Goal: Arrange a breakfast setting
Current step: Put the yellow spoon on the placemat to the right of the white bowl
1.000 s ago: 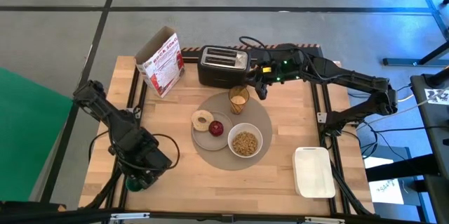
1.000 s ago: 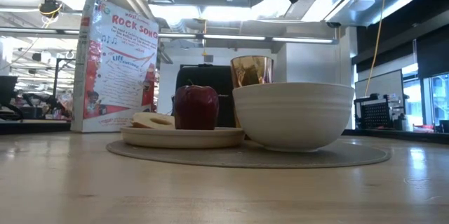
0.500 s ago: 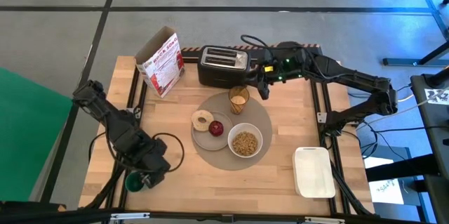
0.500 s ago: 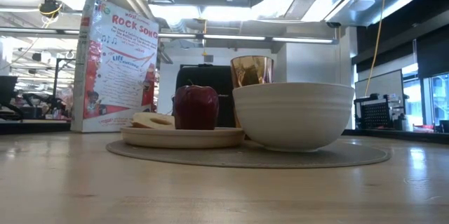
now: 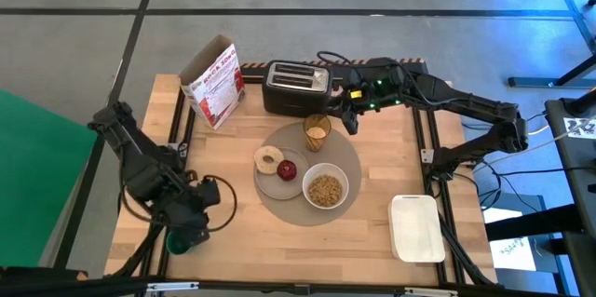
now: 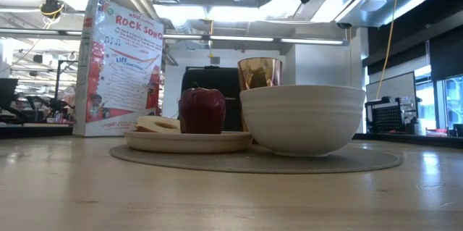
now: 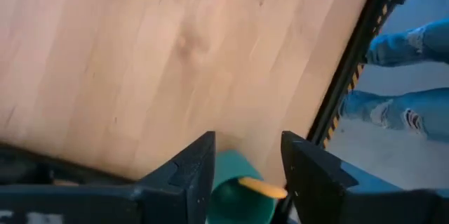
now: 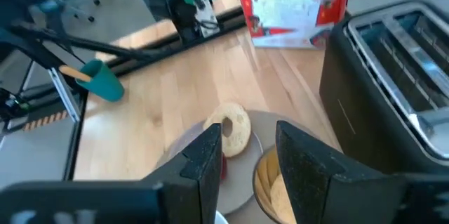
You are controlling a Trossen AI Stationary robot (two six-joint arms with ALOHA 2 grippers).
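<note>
On the worktop's grey mat (image 5: 346, 162), your plate, bowl (image 5: 325, 190) and cup (image 5: 317, 129) are set; spoon unseen. Left pincer (image 7: 247, 155) spread over green cup (image 7: 242, 196); right pincer (image 8: 249, 140) spread, empty.

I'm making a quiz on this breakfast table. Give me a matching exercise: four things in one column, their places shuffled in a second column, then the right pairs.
Things:
1. apple
2. cereal
3. toaster
4. tray

Places:
A. in the white bowl
B. near corner, right arm's side
C. on the small plate, beside the bread
D. far edge, behind the cup

Pairs: 1-C, 2-A, 3-D, 4-B
</note>
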